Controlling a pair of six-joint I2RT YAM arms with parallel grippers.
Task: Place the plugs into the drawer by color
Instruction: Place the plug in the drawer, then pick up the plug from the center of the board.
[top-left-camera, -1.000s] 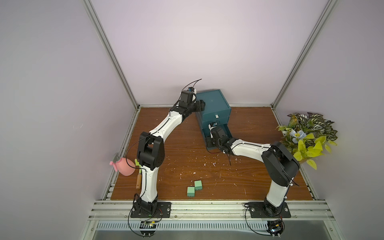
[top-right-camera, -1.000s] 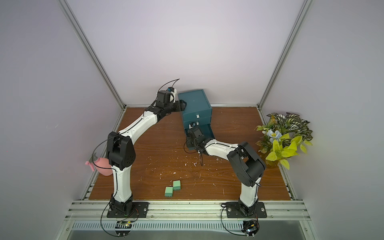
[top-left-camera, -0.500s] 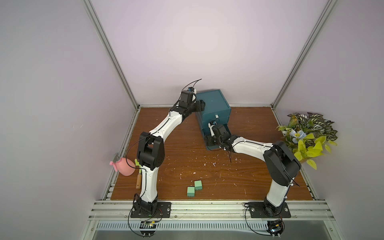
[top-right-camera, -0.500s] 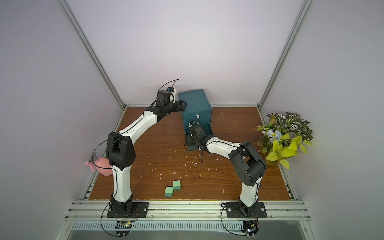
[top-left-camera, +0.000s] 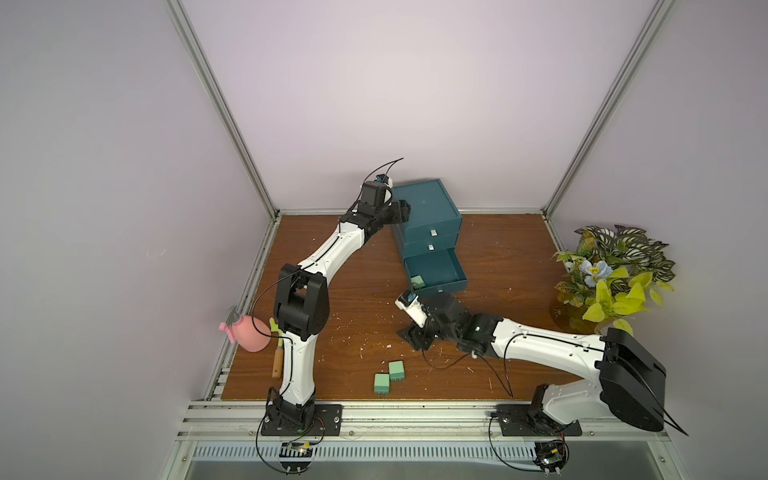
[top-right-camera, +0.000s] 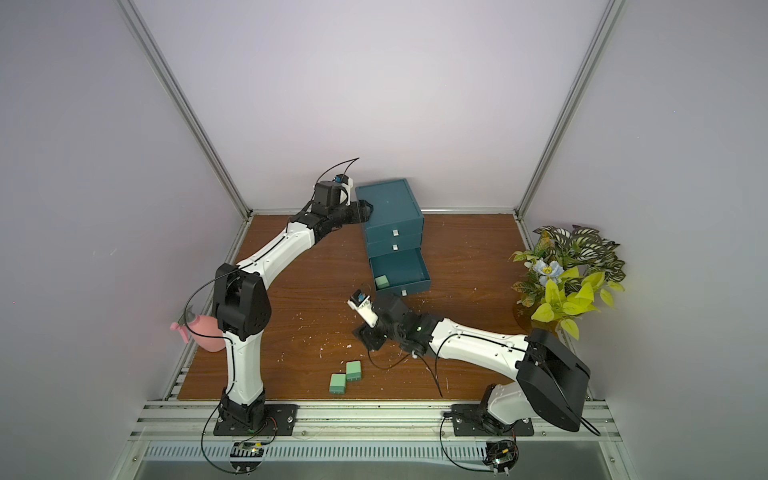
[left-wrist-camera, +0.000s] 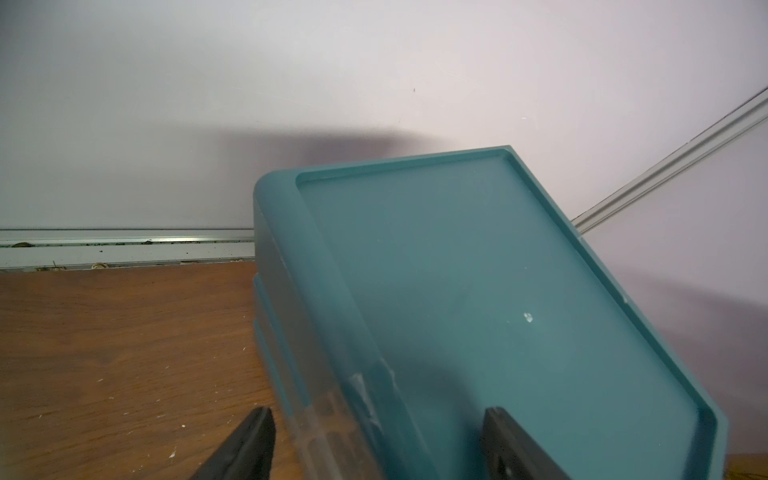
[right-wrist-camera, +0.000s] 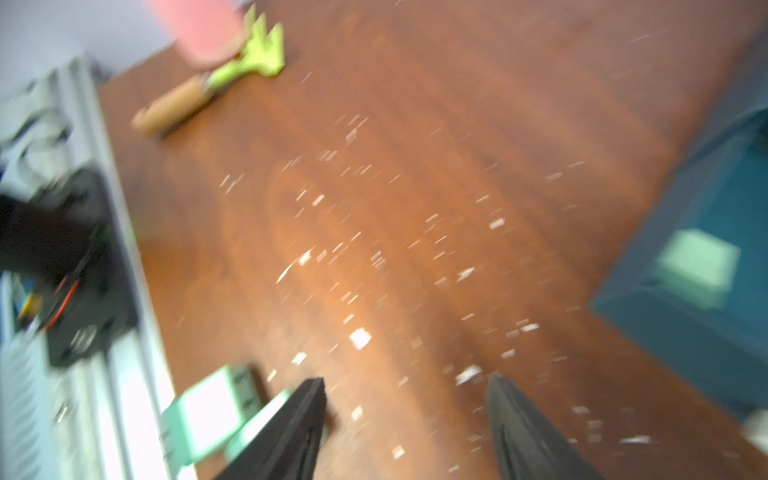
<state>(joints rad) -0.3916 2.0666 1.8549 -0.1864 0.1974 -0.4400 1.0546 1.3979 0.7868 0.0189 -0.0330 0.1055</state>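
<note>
The dark teal cabinet (top-left-camera: 424, 203) stands at the back of the table; its bottom drawer (top-left-camera: 446, 286) is pulled out. One mint green plug (top-left-camera: 417, 281) lies in that drawer's left front corner, blurred in the right wrist view (right-wrist-camera: 698, 266). Two more mint plugs (top-left-camera: 396, 370) (top-left-camera: 381, 383) sit side by side near the front edge. My right gripper (top-left-camera: 411, 334) hangs open and empty over the table between the drawer and those two plugs (right-wrist-camera: 212, 407). My left gripper (left-wrist-camera: 380, 446) is open, its jaws straddling the cabinet's top left edge (left-wrist-camera: 316, 291).
A pink watering can (top-left-camera: 247, 332) and a green hand rake with a wooden handle (top-left-camera: 277, 353) lie at the left edge. A potted plant (top-left-camera: 611, 278) stands at the right. White flecks dot the wooden tabletop (top-left-camera: 357, 299).
My right gripper has opened and drawn back from the open drawer toward the front of the table, leaving a mint plug in the drawer. The left arm has stayed put.
</note>
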